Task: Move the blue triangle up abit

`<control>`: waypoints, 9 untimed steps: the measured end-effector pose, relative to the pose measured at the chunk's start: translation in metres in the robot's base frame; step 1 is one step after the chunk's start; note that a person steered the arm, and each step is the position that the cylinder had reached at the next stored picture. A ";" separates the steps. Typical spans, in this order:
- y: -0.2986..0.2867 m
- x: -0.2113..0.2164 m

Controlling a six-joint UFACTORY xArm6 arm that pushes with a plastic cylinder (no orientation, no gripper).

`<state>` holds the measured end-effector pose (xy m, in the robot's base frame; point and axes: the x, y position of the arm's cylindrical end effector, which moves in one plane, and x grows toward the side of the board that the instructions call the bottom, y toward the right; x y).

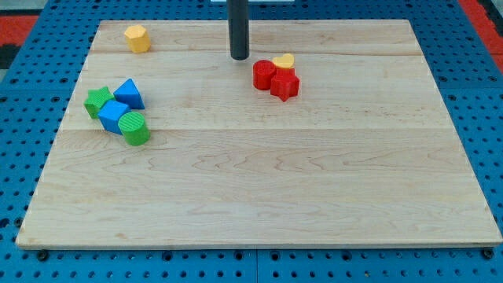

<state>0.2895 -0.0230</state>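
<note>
— So, where's the rod right now?

— Toward the far edge of the wooden tabletop (259, 189), a little left of centre. Its tip (239, 57) rests just left of a small bunch of blocks: a red cylinder (264, 75), a red star-like block (285, 85) touching it on the near right, and a yellow heart-shaped block (284, 60) tucked against their far side. The tip is near the red cylinder but I can see a sliver of wood between them.

— And the blue triangle?

— Well apart from the tip, over on the left side. The blue triangle (129, 93) sits in a tight cluster — a green star (97, 101) just to its left, a blue cube (114, 116) touching it on the near side, and a green cylinder (135, 128) pressed against the cube's near right corner.

— Anything else on there?

— A yellow hexagonal block (137, 38) alone at the far left corner.

— Is there a hand on that arm — spread, pinching anything?

— None that I can see; it simply ends in the straight dark rod, so there's nothing to judge as spread or pressed together.
</note>
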 end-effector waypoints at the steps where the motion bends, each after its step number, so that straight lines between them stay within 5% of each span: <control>1: -0.080 0.022; 2: -0.160 0.000; 3: -0.203 0.034; 6: -0.166 0.137; 7: -0.133 0.134; 9: -0.090 0.036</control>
<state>0.3256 -0.1130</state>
